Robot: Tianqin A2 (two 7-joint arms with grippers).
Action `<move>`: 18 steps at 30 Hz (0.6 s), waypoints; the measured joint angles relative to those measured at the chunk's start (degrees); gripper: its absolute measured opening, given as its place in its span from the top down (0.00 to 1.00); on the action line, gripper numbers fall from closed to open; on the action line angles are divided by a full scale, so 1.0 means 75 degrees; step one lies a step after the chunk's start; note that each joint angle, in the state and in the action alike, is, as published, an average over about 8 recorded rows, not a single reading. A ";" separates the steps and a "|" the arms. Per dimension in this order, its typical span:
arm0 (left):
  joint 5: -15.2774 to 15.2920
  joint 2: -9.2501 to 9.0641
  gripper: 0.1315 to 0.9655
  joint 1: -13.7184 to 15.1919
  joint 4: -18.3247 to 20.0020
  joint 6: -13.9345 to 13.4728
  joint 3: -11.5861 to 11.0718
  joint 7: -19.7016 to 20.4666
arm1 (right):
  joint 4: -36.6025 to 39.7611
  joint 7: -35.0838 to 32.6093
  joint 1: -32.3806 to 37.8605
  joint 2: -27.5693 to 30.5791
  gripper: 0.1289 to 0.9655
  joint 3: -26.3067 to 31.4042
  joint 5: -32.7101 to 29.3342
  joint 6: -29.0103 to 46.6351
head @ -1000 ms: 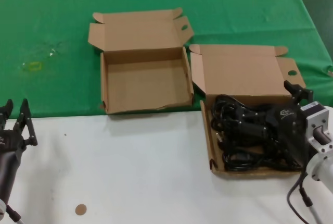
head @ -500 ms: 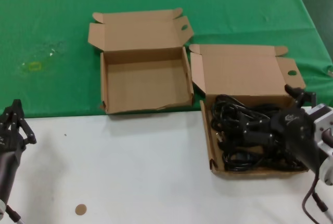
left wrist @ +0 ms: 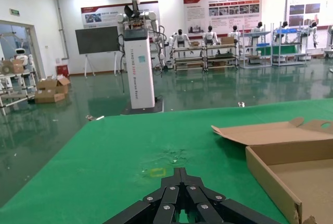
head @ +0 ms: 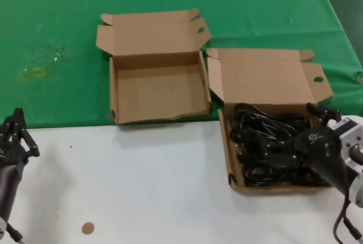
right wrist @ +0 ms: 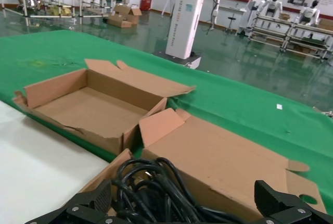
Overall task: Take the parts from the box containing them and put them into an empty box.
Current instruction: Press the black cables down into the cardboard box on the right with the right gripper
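head: your right gripper [head: 278, 154] sits spread wide over the parts [head: 266, 142] in the box containing them [head: 229, 159] at 4 o'clock; an empty box [head: 159, 93] at 12 | left wrist: left gripper [left wrist: 179, 216] pinched narrow, parked | right wrist: cords between wide fingers [right wrist: 86, 206]

You see a tabletop [head: 142, 187], white at the near side, with a green cloth [head: 57, 28] over its far part. The empty box [head: 159, 93] lies on the cloth, ragged rim at the cloth's edge. The box of cords [head: 229, 159] straddles cloth and white surface. A small brown disc [head: 87, 228] lies near the front edge.
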State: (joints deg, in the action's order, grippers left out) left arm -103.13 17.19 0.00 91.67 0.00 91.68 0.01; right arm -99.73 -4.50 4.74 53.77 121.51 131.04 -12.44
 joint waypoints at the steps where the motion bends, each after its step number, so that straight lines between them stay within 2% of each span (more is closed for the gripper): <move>1: 0.0000 0.0000 0.99 0.0000 0.0000 0.0000 0.0000 0.0000 | -0.0011 0.0005 0.0012 0.0045 0.00 0.0008 0.0022 0.0023; 10: 0.0000 0.0000 0.99 0.0000 0.0000 0.0000 0.0000 0.0002 | -0.0112 0.0062 0.0312 0.0823 0.00 0.0301 0.0022 0.0580; 18: 0.0001 0.0000 0.99 0.0000 0.0000 0.0000 0.0000 0.0002 | 0.0170 0.0242 0.0918 0.1505 0.00 0.0836 -0.0392 0.1311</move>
State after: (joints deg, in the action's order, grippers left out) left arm -103.12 17.19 0.00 91.67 0.00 91.68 0.02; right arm -98.46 -2.69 11.62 65.06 127.78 128.10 -2.61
